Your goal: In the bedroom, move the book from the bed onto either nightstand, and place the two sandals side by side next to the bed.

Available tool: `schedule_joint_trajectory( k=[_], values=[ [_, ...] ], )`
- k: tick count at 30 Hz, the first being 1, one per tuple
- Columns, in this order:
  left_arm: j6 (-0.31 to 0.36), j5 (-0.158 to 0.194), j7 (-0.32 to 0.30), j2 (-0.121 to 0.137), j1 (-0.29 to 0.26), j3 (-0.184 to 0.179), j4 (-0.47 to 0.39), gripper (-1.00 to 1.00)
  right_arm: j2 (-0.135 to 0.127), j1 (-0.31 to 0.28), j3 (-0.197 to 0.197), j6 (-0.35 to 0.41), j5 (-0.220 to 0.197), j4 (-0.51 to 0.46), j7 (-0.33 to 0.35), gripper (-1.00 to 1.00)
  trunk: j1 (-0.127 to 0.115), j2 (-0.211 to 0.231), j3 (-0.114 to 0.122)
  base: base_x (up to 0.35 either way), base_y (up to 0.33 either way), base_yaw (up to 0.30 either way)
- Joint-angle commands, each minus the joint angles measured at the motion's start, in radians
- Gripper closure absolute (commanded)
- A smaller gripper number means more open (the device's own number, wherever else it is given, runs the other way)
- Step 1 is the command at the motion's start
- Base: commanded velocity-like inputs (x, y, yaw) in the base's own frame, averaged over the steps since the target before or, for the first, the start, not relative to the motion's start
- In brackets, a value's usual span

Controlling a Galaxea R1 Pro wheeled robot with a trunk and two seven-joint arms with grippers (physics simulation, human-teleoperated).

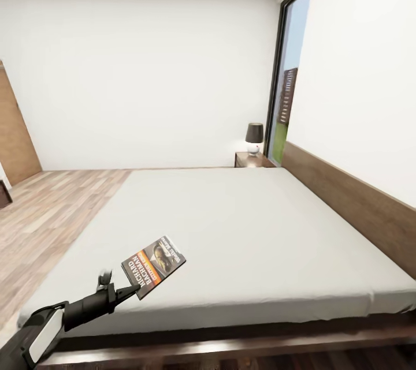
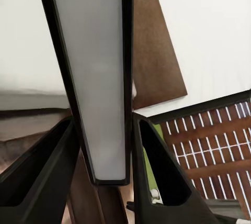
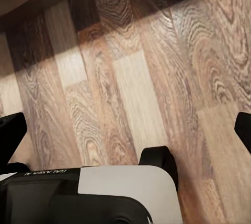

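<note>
One book (image 1: 153, 266) hung pinched by its corner in my left gripper (image 1: 128, 289), above the bed's (image 1: 242, 231) near edge. The thin grip could slip on the way to the nightstand (image 1: 252, 160). Right gripper's state: couldn't tell.

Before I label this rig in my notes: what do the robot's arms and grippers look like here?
The left arm is black with a glossy white panel on its forearm, narrowing to a slim black left gripper. In the left wrist view its fingers are matte black, angular wedges with hollowed sides. In the right wrist view the right arm shows a white shell over black housing with small mirrored white lettering; black fingertips sit at the edges.
</note>
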Motion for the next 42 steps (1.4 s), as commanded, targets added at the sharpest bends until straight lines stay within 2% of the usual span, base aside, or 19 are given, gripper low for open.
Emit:
schedule_joint_trajectory(
  k=[1, 18, 29, 42],
  values=[
    [0.009, 0.007, -0.001, 0.000, -0.001, 0.000, 0.000, 1.00, 0.000, -0.002, 0.008, -0.005, -0.007, 0.004, 0.006, -1.00, 0.000, -0.001, -0.001, -0.091, 0.099, 0.244],
    [0.009, 0.007, -0.001, 0.000, -0.001, 0.004, 0.012, 1.00, 0.000, -0.002, 0.008, -0.005, -0.006, 0.004, 0.006, -1.00, 0.000, -0.001, -0.007, -0.101, 0.129, 0.249],
    [0.009, 0.007, 0.000, 0.003, -0.001, 0.007, 0.028, 1.00, 0.000, -0.002, 0.009, -0.005, -0.006, 0.004, 0.006, -1.00, 0.000, -0.001, -0.011, -0.021, 0.028, 0.250],
    [0.009, 0.012, -0.002, 0.023, -0.001, 0.009, 0.041, 1.00, 0.003, -0.002, 0.011, -0.005, -0.005, 0.004, 0.006, -1.00, 0.000, -0.001, -0.016, -0.001, 0.001, 0.249]
  ],
)
